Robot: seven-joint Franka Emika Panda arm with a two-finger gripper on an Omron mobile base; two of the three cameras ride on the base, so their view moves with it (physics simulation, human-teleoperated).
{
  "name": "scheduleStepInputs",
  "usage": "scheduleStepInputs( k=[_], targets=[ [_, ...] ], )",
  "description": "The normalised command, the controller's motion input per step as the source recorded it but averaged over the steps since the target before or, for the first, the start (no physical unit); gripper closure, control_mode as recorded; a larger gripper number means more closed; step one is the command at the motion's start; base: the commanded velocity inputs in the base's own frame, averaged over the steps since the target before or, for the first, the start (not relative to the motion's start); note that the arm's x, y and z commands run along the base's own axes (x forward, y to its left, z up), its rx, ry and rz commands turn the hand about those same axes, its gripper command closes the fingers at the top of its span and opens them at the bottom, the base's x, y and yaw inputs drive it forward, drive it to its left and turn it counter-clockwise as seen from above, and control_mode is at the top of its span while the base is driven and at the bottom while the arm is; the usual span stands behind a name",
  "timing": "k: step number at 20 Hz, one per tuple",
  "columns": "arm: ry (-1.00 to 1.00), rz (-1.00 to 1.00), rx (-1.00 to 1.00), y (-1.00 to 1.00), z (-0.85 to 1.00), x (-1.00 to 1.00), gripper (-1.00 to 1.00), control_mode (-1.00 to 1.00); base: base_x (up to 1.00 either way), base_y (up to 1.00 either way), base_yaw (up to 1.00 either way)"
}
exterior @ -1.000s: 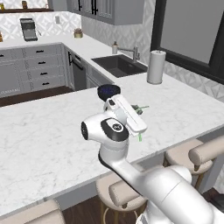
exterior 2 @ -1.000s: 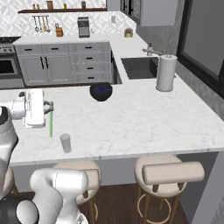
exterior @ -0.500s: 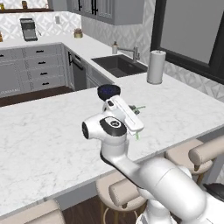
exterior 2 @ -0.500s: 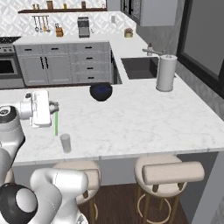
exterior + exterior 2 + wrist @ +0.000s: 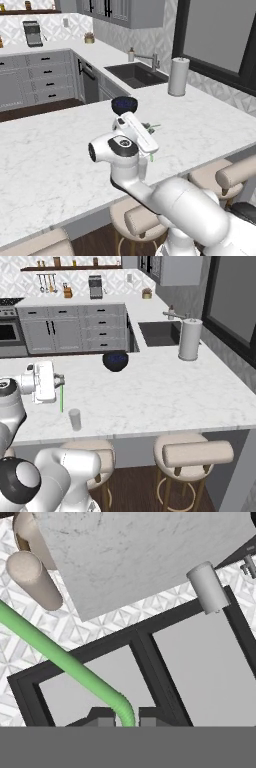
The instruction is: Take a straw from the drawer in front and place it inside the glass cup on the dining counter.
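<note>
At the left middle of the right base view, the gripper (image 5: 59, 378) pinched the straw (image 5: 61, 398), which hung nearly upright from the fingers, its lower end over the dining counter (image 5: 150, 396). The glass cup (image 5: 74, 419) stood just below and to the right of that lower end, near the counter's front edge in the lower left of the frame, apart from the straw. In the hand view the two dark fingertips (image 5: 102, 716) sat at the bottom centre, pressed onto the straw's (image 5: 60, 657) bent end, and the green shaft ran diagonally away to the left edge (the view was strongly rolled, so the counter slab (image 5: 135, 557) lay across the top).

In the left base view the hand was at the centre of the frame, with bits of green from the straw (image 5: 151, 127) peeking out on its right side; the cup could not be made out behind the arm. A dark blue bowl (image 5: 115, 361) sat on the counter at upper centre of the right base view, well apart from the cup. A paper towel roll (image 5: 189, 339) stood upright at the upper right, beside the sink (image 5: 160, 332). Tan stools (image 5: 192, 456) lined the bottom of the frame under the counter edge.
</note>
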Motion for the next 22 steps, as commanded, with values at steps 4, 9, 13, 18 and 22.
scheduleStepInputs(
  k=[4, 9, 13, 18, 22],
  targets=[
    [0.00, 0.00, 0.00, 0.00, -0.16, 0.17, 1.00, -1.00, 0.00, 0.00, 0.00],
    [0.00, 0.00, 0.00, 0.00, -0.22, 0.14, 1.00, -1.00, 0.00, 0.00, 0.00],
    [-0.01, 0.00, 0.00, 0.00, -0.20, 0.16, 1.00, -1.00, 0.00, 0.00, 0.00],
    [-0.02, 0.00, 0.00, 0.00, -0.06, 0.34, 1.00, -1.00, 0.00, 0.00, 0.00],
    [-0.01, 0.01, 0.00, 0.00, -0.11, 0.28, 1.00, -1.00, 0.00, 0.00, 0.00]
  ],
)
